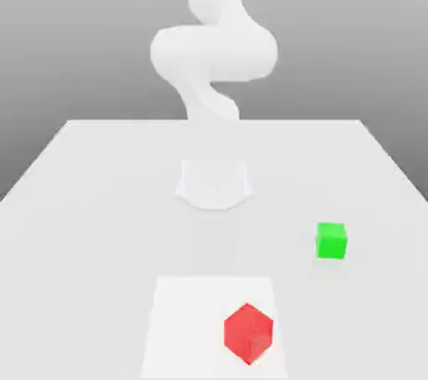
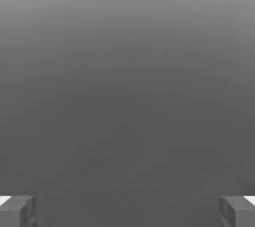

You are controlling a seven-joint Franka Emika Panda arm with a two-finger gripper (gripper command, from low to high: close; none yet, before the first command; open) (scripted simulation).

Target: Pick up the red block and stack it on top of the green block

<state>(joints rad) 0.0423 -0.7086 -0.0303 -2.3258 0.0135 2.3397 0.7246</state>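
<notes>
Resting on the white table (image 1: pixel 84 203), the red block (image 1: pixel 248 333) sits nearest the exterior camera, turned corner-on. The green block (image 1: pixel 332 240) lies farther back toward the exterior view's right, well apart from it. The white arm (image 1: pixel 213 53) rises behind both. The gripper (image 2: pixel 127 210) is spread wide with nothing between its fingers (image 2: pixel 18 210).

Two grey fingertips (image 2: pixel 20 212) of the gripper (image 2: pixel 127 212) sit far apart, one at about eight o'clock and the other at about four o'clock, with nothing between them. Behind them lies a plain grey, featureless backdrop (image 2: pixel 127 86).
</notes>
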